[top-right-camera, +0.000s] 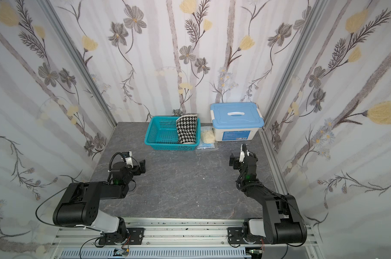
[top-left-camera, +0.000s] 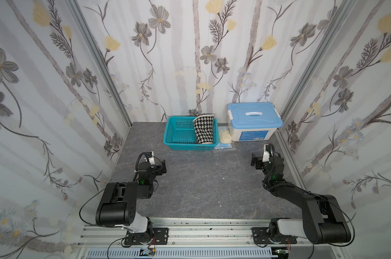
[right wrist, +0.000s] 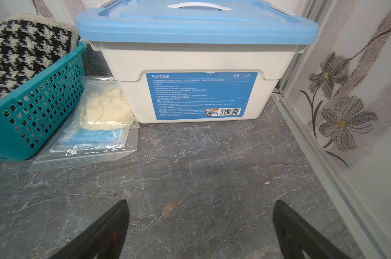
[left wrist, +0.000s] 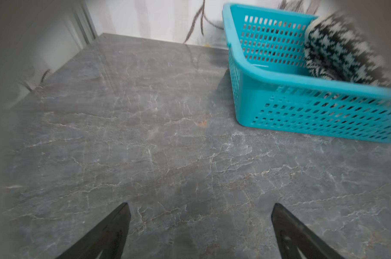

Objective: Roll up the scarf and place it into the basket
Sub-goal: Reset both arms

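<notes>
Left arm & right arm: matte-black boxy-link robot arms, each w/ pale grey sleeve nearest the silver aluminium base rail. Black screwed mount plates sit on the rail. Farther fm rail: thin black cable loops, green LEDs, white cam blocks. Left gripper & right gripper: black tapered fingers.

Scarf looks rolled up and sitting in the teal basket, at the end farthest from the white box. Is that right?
Not quite. The scarf is rolled up and sits in the teal basket, but at the end nearest the white box, not the farthest. Both top views show it.
</notes>
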Action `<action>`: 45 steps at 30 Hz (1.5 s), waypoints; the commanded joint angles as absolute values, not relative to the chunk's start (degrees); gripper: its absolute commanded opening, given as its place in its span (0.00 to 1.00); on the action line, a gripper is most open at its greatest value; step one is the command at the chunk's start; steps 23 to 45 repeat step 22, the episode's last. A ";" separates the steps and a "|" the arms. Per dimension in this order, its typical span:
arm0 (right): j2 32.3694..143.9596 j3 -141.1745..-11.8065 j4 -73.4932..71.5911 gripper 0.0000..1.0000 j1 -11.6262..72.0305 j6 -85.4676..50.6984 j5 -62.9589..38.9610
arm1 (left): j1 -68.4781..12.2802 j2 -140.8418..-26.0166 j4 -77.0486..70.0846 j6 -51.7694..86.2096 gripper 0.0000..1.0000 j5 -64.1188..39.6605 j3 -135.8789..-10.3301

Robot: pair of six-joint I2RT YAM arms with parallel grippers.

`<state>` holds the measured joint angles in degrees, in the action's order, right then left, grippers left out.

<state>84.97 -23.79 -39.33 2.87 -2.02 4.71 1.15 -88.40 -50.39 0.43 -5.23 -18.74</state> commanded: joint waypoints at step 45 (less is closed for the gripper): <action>84.91 -23.98 -42.56 1.00 2.90 -1.06 4.92 | 1.63 -89.38 -50.90 0.30 1.00 -6.35 -22.46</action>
